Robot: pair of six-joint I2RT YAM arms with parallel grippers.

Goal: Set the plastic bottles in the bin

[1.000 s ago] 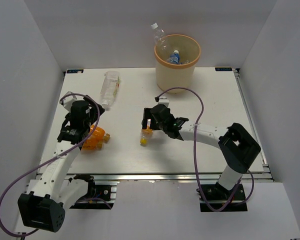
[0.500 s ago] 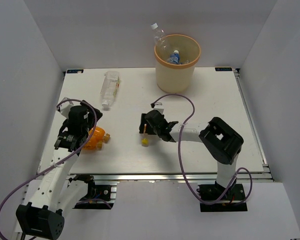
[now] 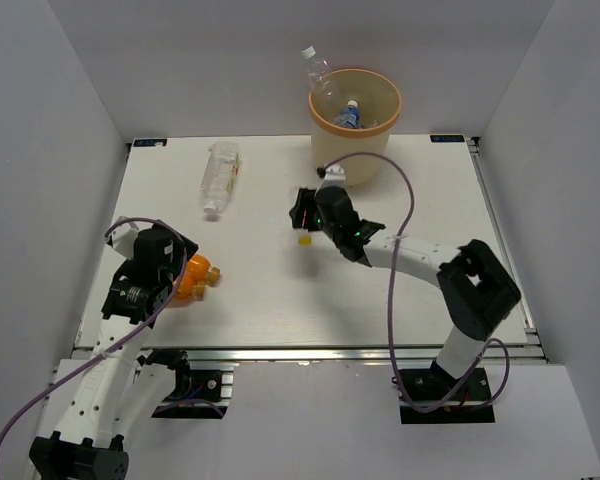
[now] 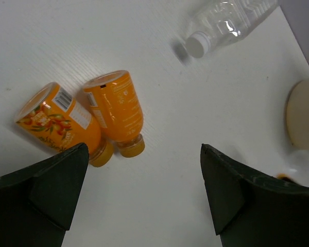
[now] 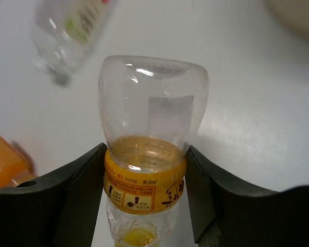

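One yellow-capped bottle is clamped in my right gripper, well short of the bin; next I should carry it above the rim and release. My left gripper hangs open over the orange bottles.

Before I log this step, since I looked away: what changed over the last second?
The right gripper closed on the yellow-capped bottle and carried it toward the bin. The left gripper, open, drew back toward its base above the orange bottles. Those, the clear bottle lying flat and the bin stayed put.
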